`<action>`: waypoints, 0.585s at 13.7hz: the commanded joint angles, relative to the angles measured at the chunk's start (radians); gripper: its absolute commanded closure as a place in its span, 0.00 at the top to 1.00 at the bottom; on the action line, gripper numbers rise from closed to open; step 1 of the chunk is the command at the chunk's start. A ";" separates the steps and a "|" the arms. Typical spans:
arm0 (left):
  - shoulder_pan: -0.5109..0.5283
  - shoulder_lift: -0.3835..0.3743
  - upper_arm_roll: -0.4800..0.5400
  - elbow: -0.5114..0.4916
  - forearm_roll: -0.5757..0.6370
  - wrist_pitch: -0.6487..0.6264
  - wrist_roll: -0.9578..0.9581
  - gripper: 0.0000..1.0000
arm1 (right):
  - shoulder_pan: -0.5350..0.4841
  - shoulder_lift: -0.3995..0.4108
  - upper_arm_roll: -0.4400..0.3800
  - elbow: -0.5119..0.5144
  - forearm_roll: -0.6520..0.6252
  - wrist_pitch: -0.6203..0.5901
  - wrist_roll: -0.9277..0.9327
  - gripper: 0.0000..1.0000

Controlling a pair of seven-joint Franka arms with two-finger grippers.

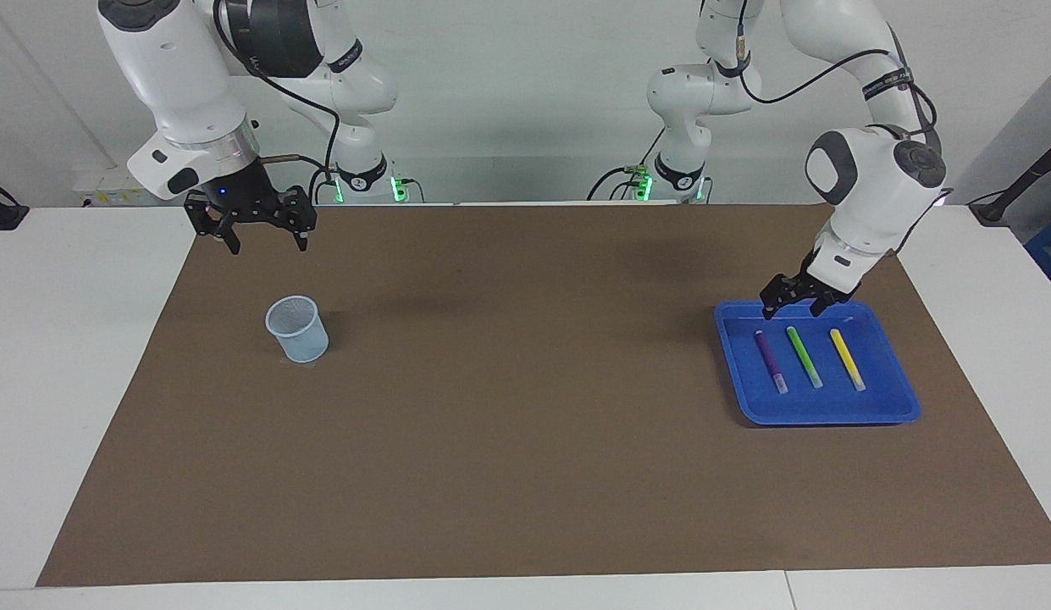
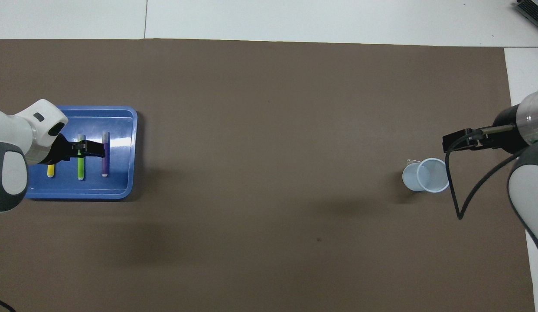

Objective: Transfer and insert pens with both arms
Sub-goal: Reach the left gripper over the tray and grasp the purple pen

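Note:
Three pens lie side by side in a blue tray (image 1: 830,413) at the left arm's end of the table: purple pen (image 1: 771,360), green pen (image 1: 804,356), yellow pen (image 1: 848,359). They also show in the overhead view: purple pen (image 2: 105,164), green pen (image 2: 80,167), yellow pen (image 2: 50,170). My left gripper (image 1: 793,311) is open and empty. It hangs well above the pens' middles, touching none. In the overhead view the left gripper (image 2: 87,148) covers part of the green pen. My right gripper (image 1: 268,243) is open and empty, waiting in the air at the right arm's end.
A pale blue cup (image 1: 297,329) stands upright on the brown mat (image 1: 525,424) at the right arm's end, below the right gripper (image 2: 451,143); the cup (image 2: 427,175) looks empty. The tray's rim (image 2: 134,151) stands up around the pens.

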 commanded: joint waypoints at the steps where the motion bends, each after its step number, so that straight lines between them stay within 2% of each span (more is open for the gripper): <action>1: -0.008 0.057 0.006 -0.007 -0.027 0.083 0.010 0.98 | -0.014 -0.019 0.007 -0.017 -0.002 -0.002 -0.019 1.00; 8: 0.004 0.152 0.006 -0.004 -0.027 0.190 0.077 0.95 | -0.014 -0.019 0.007 -0.015 -0.002 -0.002 -0.019 1.00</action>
